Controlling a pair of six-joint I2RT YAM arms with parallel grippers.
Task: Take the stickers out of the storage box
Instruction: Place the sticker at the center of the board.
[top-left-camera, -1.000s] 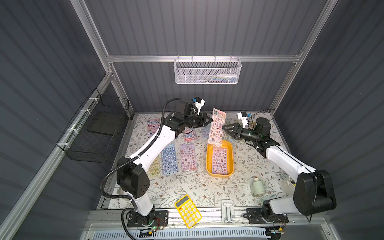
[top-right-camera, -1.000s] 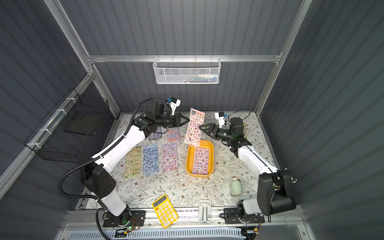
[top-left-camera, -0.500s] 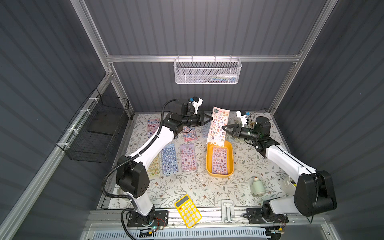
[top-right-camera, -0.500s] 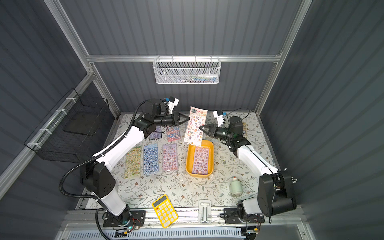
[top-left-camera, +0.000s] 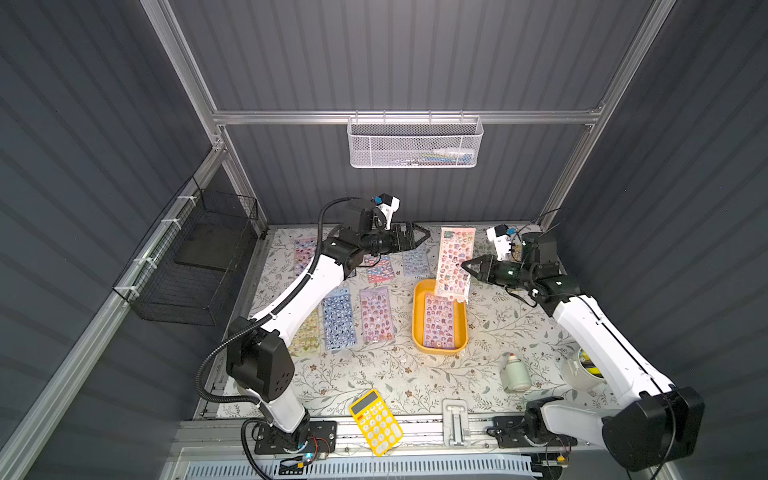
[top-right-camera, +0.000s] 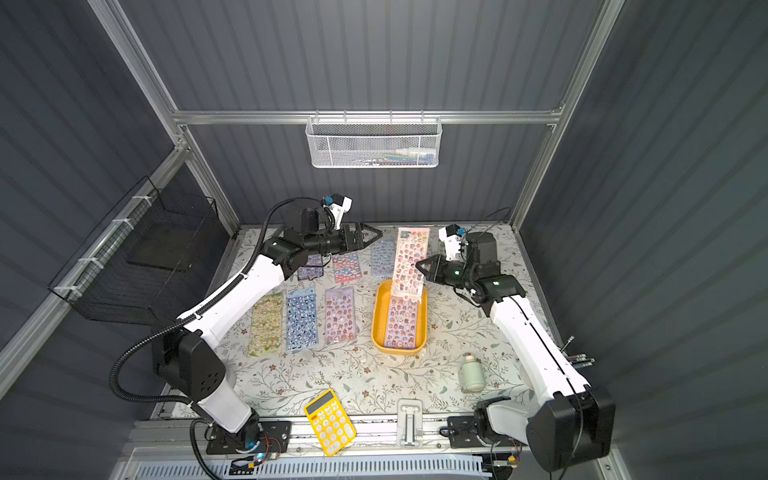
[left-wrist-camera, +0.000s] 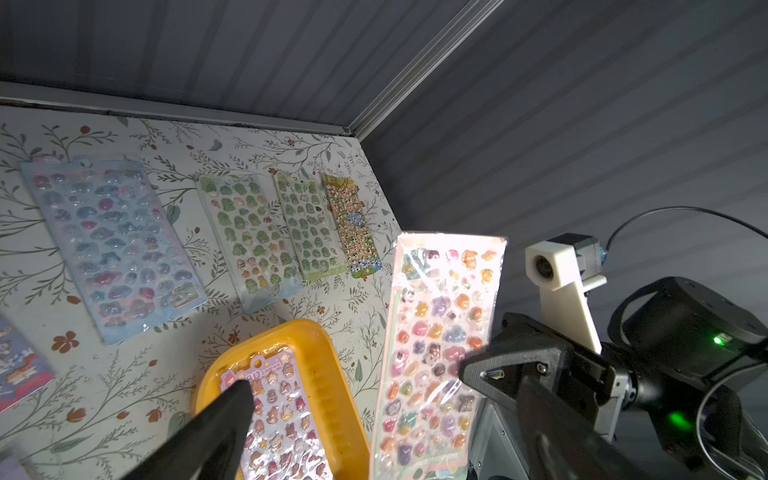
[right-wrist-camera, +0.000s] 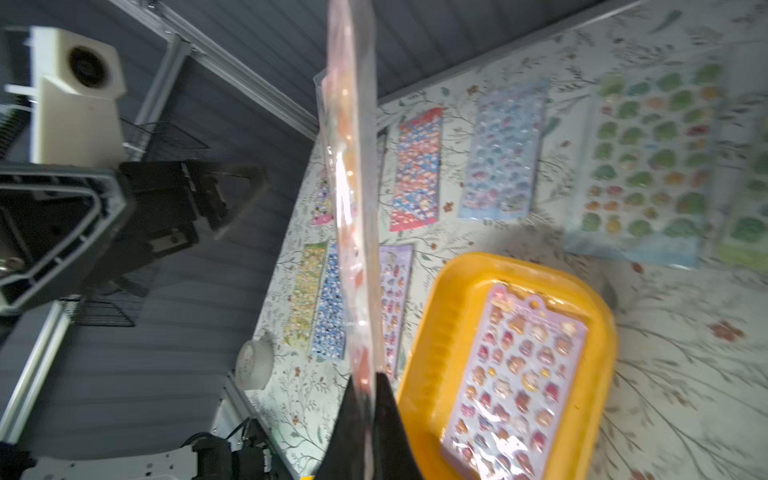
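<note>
We are watching a handover finishing above the storage box (top-left-camera: 417, 326), at the centre of both top views. The right gripper (top-left-camera: 465, 266), standing open a second ago, is now pinching the right-hand edge of a pink sticker sheet (top-left-camera: 454, 259). It is holding the sheet upright, with the lower edge hanging just over the box's far end. The left gripper (top-left-camera: 420, 237), which was carrying that sheet a moment earlier, is now showing its jaws spread wide and empty. It is sitting just left of the sheet in the frame and clear of it. In the right wrist view we are seeing the dark fingers (right-wrist-camera: 392, 432) closed tight on the sheet's glossy film, which is turned edge-on to the lens. We are reading this as one more sheet leaving the box and passing to the arm that, in our judgement, is going to lay it on the counter (top-left-camera: 415, 374). There, the other sheets (top-left-camera: 376, 313) are already lying flat in rows to the left of the box and toward the upper centre. The job is not finishing yet: a purple-backed sheet (top-left-camera: 439, 326) is still lying flat in the box, and we cannot tell whether others are hiding beneath it.
</note>
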